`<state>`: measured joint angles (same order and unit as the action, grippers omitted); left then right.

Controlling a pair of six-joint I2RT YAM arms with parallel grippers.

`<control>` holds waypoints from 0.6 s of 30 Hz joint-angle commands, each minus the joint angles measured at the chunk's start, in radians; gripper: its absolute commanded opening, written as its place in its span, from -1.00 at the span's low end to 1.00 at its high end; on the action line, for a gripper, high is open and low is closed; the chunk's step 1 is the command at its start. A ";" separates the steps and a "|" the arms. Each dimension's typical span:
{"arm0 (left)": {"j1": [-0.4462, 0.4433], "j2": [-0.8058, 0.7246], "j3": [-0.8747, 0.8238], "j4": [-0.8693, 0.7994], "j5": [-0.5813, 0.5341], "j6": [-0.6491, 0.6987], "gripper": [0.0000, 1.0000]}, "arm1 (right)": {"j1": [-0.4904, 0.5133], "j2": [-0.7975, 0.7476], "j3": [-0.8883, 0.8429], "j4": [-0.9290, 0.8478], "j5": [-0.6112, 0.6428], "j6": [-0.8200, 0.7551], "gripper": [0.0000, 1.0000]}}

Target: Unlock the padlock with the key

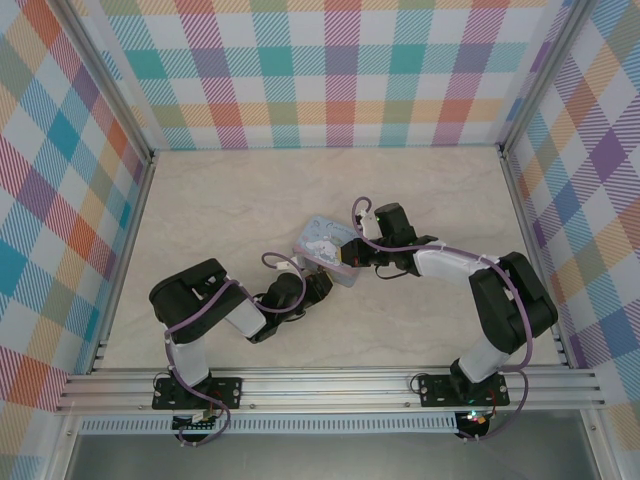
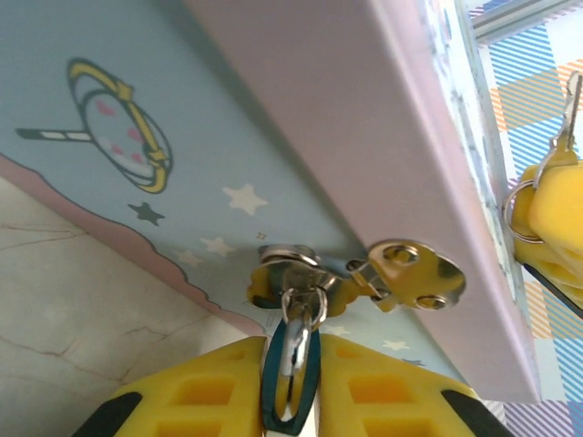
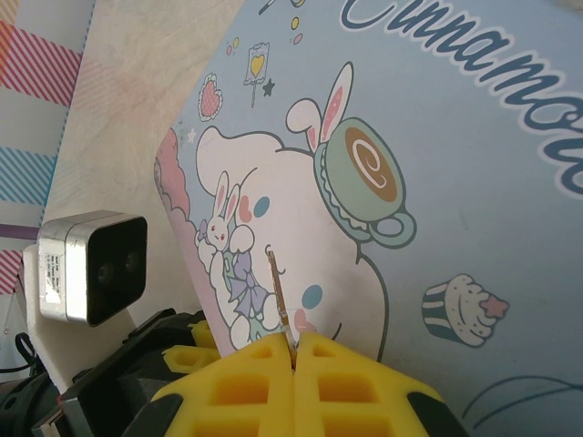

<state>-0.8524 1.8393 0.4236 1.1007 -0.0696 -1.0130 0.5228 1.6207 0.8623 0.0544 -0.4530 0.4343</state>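
In the left wrist view the small dark padlock point(image 2: 273, 382) hangs by its silvery shackle point(image 2: 293, 314) from the hasp point(image 2: 405, 273) on the pale blue tin's front. My left gripper point(image 2: 291, 353) is shut on the padlock's body from both sides. My right gripper point(image 3: 296, 341) is shut on the thin key point(image 3: 278, 289), whose blade sticks up in front of the tin's printed lid point(image 3: 437, 137). The key point(image 2: 571, 105) and its ring also show at the right of the left wrist view. From above, the left gripper point(image 1: 318, 284) is at the middle of the tin's near side and the right gripper point(image 1: 350, 256) is over the right part of its lid.
The cartoon-printed tin point(image 1: 322, 245) lies mid-table on the pale marble surface point(image 1: 230, 200). Checked walls point(image 1: 330, 70) close the back and both sides. The left arm's wrist camera point(image 3: 91, 269) sits close beside my right fingers. A metal rail point(image 1: 330, 385) runs along the near edge.
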 commanded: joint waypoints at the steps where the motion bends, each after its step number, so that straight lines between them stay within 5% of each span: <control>1: -0.020 0.009 0.003 -0.039 0.001 -0.014 -0.67 | 0.003 0.008 -0.005 -0.019 -0.001 0.012 -0.97; 11: -0.022 -0.033 0.003 -0.063 0.007 0.004 -0.80 | -0.007 -0.117 -0.008 -0.052 -0.020 0.007 -0.97; 18: -0.020 -0.135 0.034 -0.144 0.085 0.014 -0.91 | -0.028 -0.337 -0.111 -0.141 -0.103 -0.020 -0.97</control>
<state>-0.8555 1.7660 0.4263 1.0035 -0.0299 -1.0130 0.5068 1.3609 0.7998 -0.0177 -0.4885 0.4347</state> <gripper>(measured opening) 0.127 0.050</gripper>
